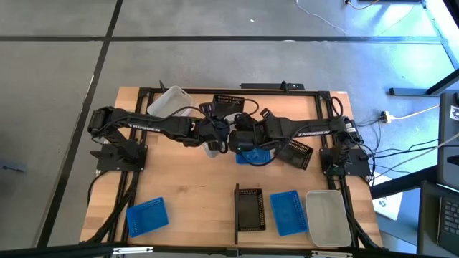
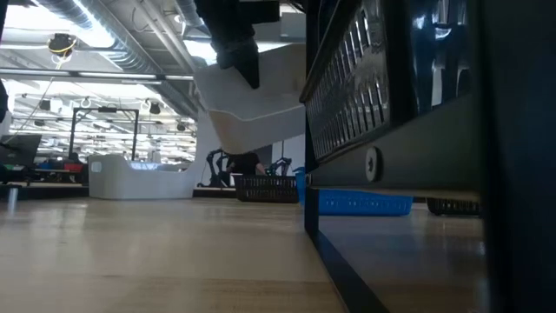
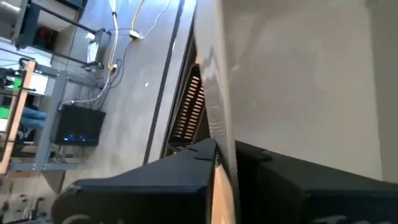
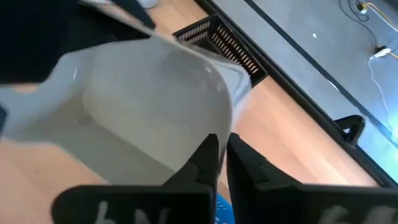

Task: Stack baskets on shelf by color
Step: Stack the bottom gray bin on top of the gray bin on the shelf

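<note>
1. The shelf (image 1: pixel 267 228) lies at the table's front edge, its black upright bar (image 1: pixel 237 213) along the short edge on the left arm's side. Three baskets sit on it side by side: from the bar outward, the shelved black basket (image 1: pixel 249 210), the shelved blue basket (image 1: pixel 285 212) and the shelved white basket (image 1: pixel 326 216).
2. Well off from the shelf's bar, on the left arm's side, the loose blue basket (image 1: pixel 147 215) lies on the table.
3. Beyond the shelf, over mid-table, both arms meet at the raised white basket (image 1: pixel 213 149) (image 2: pixel 261 104), which hangs clear of the tabletop.
4. The left gripper (image 1: pixel 212 136) (image 3: pixel 225 146) is clamped on one wall of this basket (image 3: pixel 298 74), a finger on each side.
5. The right gripper (image 1: pixel 233 140) (image 4: pixel 222 140) pinches the same basket's rim (image 4: pixel 143 112), fingers nearly together.
6. Just behind the shelf, under the right arm, lies the middle blue basket (image 1: pixel 254 156), with the slanted black basket (image 1: pixel 295 153) beside it.
7. Farthest from the shelf, along the table's back edge, rest the far white basket (image 1: pixel 168 102) and the far black basket (image 1: pixel 229 102).
</note>
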Controlling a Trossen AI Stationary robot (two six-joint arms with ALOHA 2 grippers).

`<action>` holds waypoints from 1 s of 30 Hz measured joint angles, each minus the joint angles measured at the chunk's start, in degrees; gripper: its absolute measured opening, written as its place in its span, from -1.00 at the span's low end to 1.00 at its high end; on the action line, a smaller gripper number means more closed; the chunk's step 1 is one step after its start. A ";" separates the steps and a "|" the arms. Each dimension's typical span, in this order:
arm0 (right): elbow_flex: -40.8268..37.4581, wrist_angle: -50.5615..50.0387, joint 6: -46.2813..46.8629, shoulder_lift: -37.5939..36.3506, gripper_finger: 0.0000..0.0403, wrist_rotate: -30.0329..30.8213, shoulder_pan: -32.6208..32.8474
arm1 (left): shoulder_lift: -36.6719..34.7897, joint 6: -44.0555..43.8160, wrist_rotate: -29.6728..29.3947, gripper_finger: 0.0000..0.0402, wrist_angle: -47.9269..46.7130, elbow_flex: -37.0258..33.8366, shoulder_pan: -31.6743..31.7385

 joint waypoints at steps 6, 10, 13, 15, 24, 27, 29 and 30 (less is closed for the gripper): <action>0.00 1.48 -0.12 -0.02 -0.98 -0.54 0.07 | -0.02 -0.30 0.78 -0.75 1.33 0.04 0.66; 0.00 1.64 -0.14 0.00 -0.99 -0.30 -0.03 | -0.02 -1.27 -0.50 -0.73 1.56 0.04 0.53; 0.00 1.51 -0.03 -0.01 -0.99 -0.47 0.06 | -0.02 -1.29 -0.64 -0.74 1.36 0.02 -0.43; 0.00 1.45 -0.06 -0.02 -0.99 -0.41 0.05 | -0.02 -1.29 0.13 -0.74 0.98 0.02 -0.87; 0.00 -0.21 -0.10 0.00 -1.00 -1.50 0.08 | -0.02 -1.55 8.05 -0.74 -3.81 0.02 -1.20; 0.00 -0.73 -0.25 0.00 -1.00 -1.02 0.10 | -0.05 -1.71 9.56 -0.72 -4.19 0.02 -1.20; 0.00 -0.79 -0.67 0.00 -1.00 -0.34 0.10 | -1.02 -1.82 10.91 -0.72 -4.69 -0.02 -1.17; 0.00 -0.73 -1.25 0.00 -1.00 0.35 0.11 | -1.47 -1.93 11.55 -0.72 -4.66 0.03 -1.16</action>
